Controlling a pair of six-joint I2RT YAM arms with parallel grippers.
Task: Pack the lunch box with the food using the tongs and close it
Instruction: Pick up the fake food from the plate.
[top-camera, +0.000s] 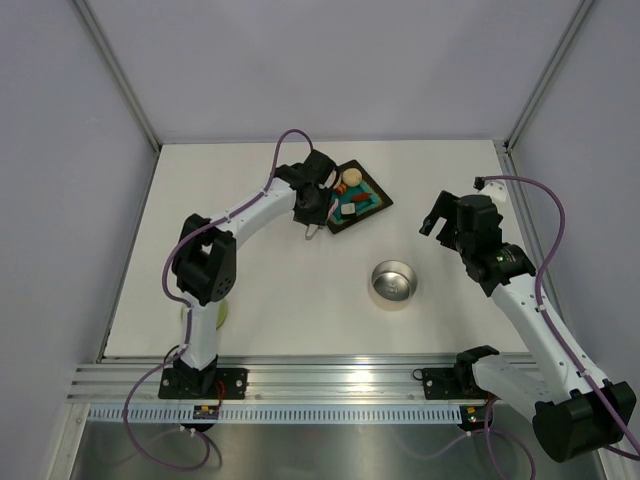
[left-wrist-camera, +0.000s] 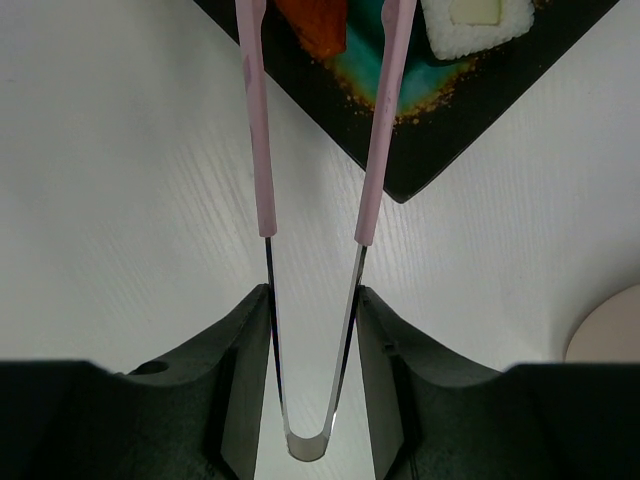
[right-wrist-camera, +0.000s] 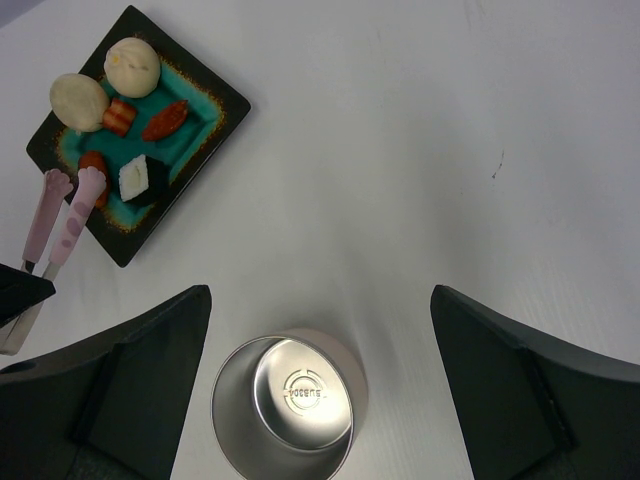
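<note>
— Picking the first piece, I'd say? One lid (top-camera: 224, 314) lies at eight o'clock of the one empty tin (right-wrist-camera: 222, 405).
— Yes; left gripper (left-wrist-camera: 312, 335) clamps the one tongs (left-wrist-camera: 262, 150), tips over the tray (right-wrist-camera: 212, 100) at eleven; right gripper (right-wrist-camera: 320, 300) gapes wide. Next: pinch among two balls (right-wrist-camera: 80, 100), three red bits (right-wrist-camera: 165, 120), one white block (right-wrist-camera: 132, 175).

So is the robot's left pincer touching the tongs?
Touching. The left wrist view shows the left pincer closed around the tongs. Both steel legs press flat against its inner sides, with no gap showing.
</note>
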